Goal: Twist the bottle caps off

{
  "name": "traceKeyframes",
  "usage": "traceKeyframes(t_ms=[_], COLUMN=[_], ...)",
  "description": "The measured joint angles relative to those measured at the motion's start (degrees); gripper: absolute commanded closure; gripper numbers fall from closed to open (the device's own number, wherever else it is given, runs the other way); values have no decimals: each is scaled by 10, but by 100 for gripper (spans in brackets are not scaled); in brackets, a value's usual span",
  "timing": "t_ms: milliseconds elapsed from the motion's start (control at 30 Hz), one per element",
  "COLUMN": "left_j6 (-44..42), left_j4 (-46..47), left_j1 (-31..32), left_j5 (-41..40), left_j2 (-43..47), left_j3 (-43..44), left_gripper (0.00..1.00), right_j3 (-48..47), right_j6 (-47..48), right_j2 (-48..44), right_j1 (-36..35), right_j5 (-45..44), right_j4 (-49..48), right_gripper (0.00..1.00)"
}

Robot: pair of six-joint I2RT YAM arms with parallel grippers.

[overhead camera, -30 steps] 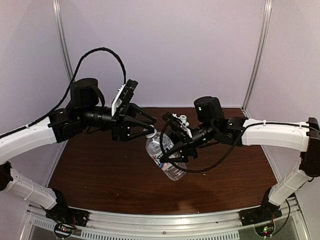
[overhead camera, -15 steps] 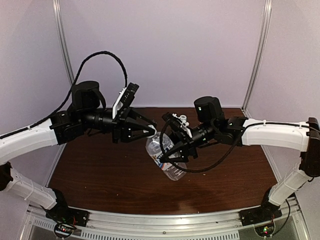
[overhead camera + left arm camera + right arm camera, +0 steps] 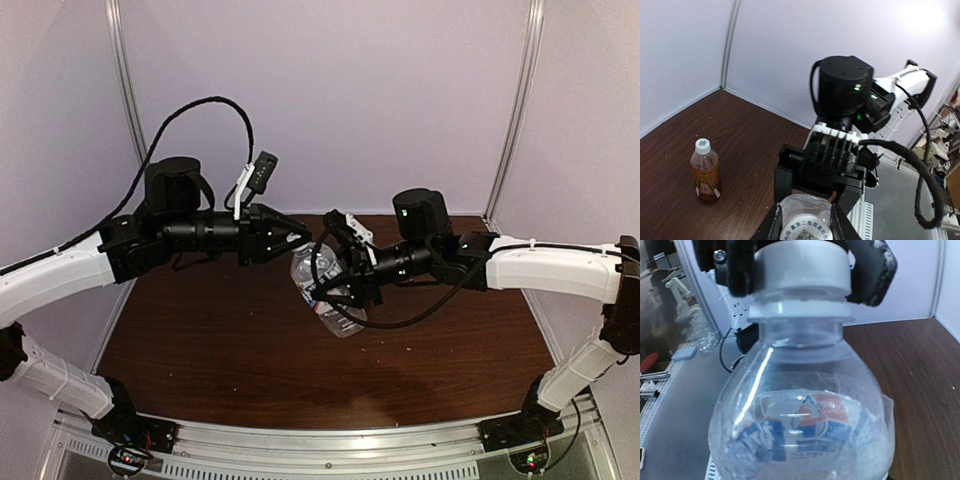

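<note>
Two clear plastic bottles: rounded white-blue-labelled bottle (image 3: 800, 405) aloft, clamped in right gripper (image 3: 335, 283), round white cap (image 3: 800, 265) pinched by shut-tight left gripper (image 3: 302, 240); amber bottle (image 3: 705, 172) upright on dark wood-grain surface (image 3: 220, 345); matte lilac walls (image 3: 330, 100).

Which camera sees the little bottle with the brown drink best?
The left wrist view. There the amber bottle stands upright on the table, all of it in sight, with its white cap on. I cannot find it in the top view or the right wrist view.
</note>
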State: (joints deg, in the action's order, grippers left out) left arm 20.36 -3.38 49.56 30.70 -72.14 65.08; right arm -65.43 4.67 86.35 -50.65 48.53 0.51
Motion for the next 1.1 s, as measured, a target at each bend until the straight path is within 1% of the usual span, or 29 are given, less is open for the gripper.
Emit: traceKeyframes(t_ms=[100,233,367,533,733,800,933,1100], left_j6=[56,103,119,116,85,66,25,-30], left_j4=[-15,-17,-17,-17,-18,-20,-22,-23], left_j1=[1,4,7,8,6,6,6,6], left_j5=[-78,-140,-162,-163,-147,-135,-103,-45], left_j2=[-10,-22,-27,-27,-23,-14,18,55], left_j3=[16,25,28,28,28,27,19,4], left_gripper=[97,85,74,56,34,30,25,24], right_j3=[0,0,1,4,16,18,19,19], right_j6=[-2,-1,0,3,11,12,14,14], right_j2=[0,0,0,0,-12,-16,-18,-18], right_j1=[0,-3,-4,-4,-3,-2,-1,0], right_j5=[-73,-141,-163,-164,-132,-109,-55,22], right_j4=[-13,-18,-21,-23,-26,-26,-25,-21], right_gripper=[55,55,55,53,51,51,51,51])
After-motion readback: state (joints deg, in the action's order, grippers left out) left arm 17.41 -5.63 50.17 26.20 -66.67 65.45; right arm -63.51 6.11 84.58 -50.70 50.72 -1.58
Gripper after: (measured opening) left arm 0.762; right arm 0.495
